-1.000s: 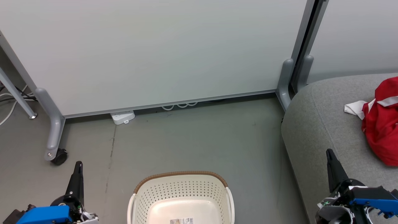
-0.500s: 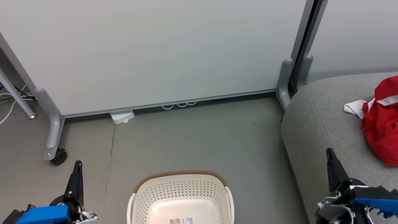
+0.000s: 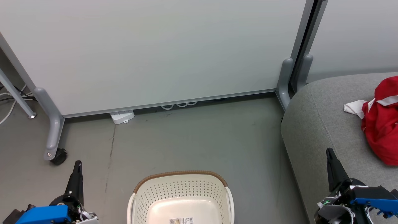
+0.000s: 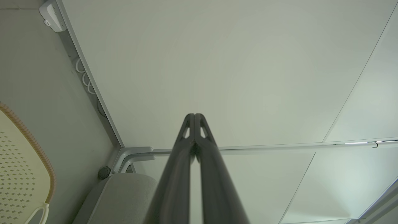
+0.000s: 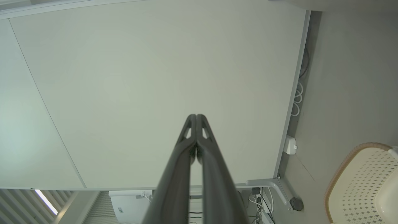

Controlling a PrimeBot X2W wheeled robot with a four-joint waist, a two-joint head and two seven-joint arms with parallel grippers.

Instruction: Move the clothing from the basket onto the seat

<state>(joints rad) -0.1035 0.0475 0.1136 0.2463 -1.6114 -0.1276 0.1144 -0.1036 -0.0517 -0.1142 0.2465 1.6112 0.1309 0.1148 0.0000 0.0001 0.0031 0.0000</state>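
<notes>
Clothing (image 3: 381,130) lies on seat (image 3: 317,124) at three o'clock; basket (image 3: 180,172) at six looks empty, so left gripper (image 3: 78,164) and right gripper (image 3: 329,152) sit closed, holding nothing.

Closed right claw (image 5: 196,116) before white panel (image 5: 140,77)

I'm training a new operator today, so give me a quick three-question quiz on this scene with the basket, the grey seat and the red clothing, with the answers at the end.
1. True or false: the basket stands on the grey seat.
2. Where does the red clothing lie? A) in the basket B) on the seat C) on the floor
3. In a word or two: how do the jaws of the left gripper and the right gripper stand?

Key: 1. False. 2. B. 3. Shut, with nothing between them.
</notes>
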